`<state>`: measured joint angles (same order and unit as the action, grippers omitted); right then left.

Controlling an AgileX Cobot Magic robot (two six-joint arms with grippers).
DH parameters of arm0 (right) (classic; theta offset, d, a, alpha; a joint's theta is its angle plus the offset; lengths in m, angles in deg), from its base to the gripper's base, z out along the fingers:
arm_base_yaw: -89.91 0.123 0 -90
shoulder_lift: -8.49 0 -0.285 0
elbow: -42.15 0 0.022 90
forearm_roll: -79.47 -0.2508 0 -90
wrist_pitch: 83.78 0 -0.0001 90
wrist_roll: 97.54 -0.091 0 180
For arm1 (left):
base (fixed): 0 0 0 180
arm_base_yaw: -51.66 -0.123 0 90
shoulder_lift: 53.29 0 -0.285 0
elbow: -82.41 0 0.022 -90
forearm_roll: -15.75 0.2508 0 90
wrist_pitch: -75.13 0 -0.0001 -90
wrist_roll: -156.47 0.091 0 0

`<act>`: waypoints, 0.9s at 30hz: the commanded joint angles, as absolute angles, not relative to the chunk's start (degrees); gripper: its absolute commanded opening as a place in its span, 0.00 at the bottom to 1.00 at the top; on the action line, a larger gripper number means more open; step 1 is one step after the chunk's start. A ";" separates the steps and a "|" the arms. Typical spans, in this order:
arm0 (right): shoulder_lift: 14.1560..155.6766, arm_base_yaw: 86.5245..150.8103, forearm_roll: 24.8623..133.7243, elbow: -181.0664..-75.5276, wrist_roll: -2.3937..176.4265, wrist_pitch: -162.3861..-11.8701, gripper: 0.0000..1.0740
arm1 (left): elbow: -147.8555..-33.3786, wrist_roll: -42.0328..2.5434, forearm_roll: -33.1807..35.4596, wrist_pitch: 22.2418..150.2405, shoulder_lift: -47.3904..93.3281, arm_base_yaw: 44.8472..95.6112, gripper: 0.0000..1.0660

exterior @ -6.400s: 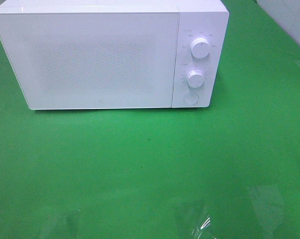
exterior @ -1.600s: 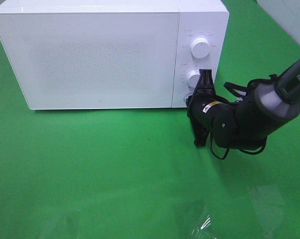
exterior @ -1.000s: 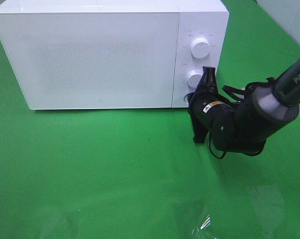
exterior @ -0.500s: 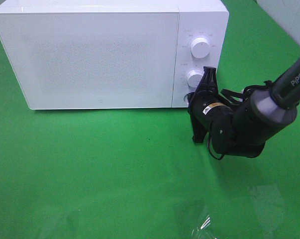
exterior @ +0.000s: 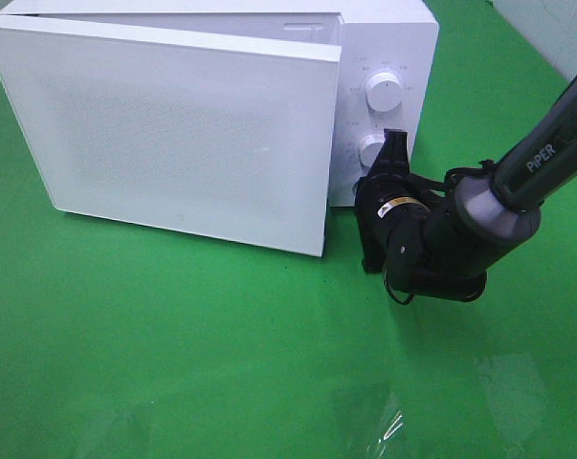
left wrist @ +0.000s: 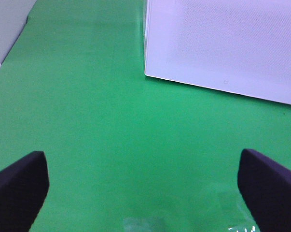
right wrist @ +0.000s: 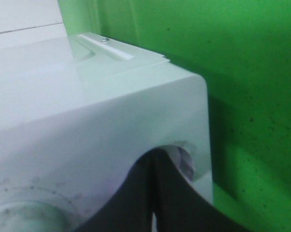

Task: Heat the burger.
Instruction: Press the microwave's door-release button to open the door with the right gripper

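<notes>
The burger is out of view. The white microwave [exterior: 384, 57] stands at the back, and its door [exterior: 173, 134] is ajar, its right edge swung out toward me. My right gripper [exterior: 366, 187] is shut, with its fingertips against the round button at the bottom of the control panel. In the right wrist view the shut gripper [right wrist: 152, 159] touches that button [right wrist: 186, 162]. My left gripper [left wrist: 145, 193] shows only in the left wrist view, open and holding nothing, high over the green mat in front of the door [left wrist: 222, 43].
Two white knobs [exterior: 384, 91] sit on the panel above the button. The right arm [exterior: 479, 215] stretches in from the right edge. A green mat [exterior: 221, 335] covers the table. A wrinkled transparent film [exterior: 388, 430] lies near the front edge.
The microwave door, shut half a second ago, has sprung open at its right edge. The right gripper has stayed at the button and shifted slightly left.
</notes>
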<state>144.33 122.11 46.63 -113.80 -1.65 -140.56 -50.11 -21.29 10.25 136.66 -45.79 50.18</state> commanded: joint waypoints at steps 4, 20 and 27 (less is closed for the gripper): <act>145.42 119.35 51.73 -121.08 -0.90 -156.66 0.00 | -49.99 -21.52 9.96 136.37 -46.02 49.95 0.93; 145.02 119.35 51.68 -121.02 -1.08 -151.79 0.00 | -49.99 -21.52 9.96 136.37 -46.02 49.95 0.93; 143.76 119.58 52.82 -120.85 -1.53 -147.66 0.00 | -49.99 -21.52 9.96 136.37 -46.02 49.95 0.93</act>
